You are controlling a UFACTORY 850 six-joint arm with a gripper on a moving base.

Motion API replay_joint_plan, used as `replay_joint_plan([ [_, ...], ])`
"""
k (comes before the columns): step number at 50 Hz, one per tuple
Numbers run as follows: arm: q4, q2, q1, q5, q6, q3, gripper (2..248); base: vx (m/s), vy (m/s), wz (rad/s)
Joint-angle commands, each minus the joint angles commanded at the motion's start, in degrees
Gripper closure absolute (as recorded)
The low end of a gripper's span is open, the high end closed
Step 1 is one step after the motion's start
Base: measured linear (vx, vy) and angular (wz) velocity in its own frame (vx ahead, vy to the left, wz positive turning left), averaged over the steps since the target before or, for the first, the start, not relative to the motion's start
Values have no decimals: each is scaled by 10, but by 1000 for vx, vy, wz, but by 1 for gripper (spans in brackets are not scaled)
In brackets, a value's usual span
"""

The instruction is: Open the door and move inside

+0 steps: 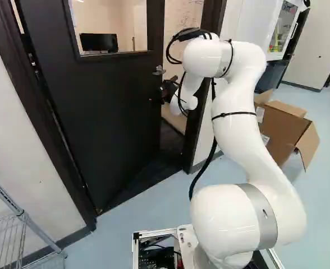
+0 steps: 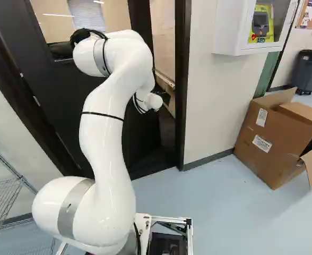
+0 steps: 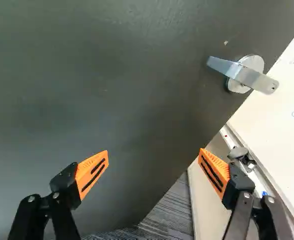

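Orange-tipped end effector [image 1: 169, 89] spread wide; beyond, smooth dark door [image 3: 112, 90], flat metal lever [image 3: 246, 75]

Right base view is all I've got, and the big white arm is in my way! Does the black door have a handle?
Observer: Yes, a silver lever handle near the free edge of the black door.
Operator: Cool! Is my gripper open or shut?
Observer: The gripper is open, with its two orange pads wide apart.
Operator: Is it grabbing the handle yet?
Observer: No, the handle is farther ahead and off to one side, outside the space between the pads.
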Motion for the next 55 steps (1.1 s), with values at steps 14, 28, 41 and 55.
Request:
replay_joint_plan([
  [14,1,37,-1,0,0,54,3,0,0,0],
  [28,16,74,-3,0,0,105,3,0,0,0],
  [41,42,107,-4,0,0,152,3,0,0,0],
  [55,74,143,-5,0,0,200,3,0,0,0],
])
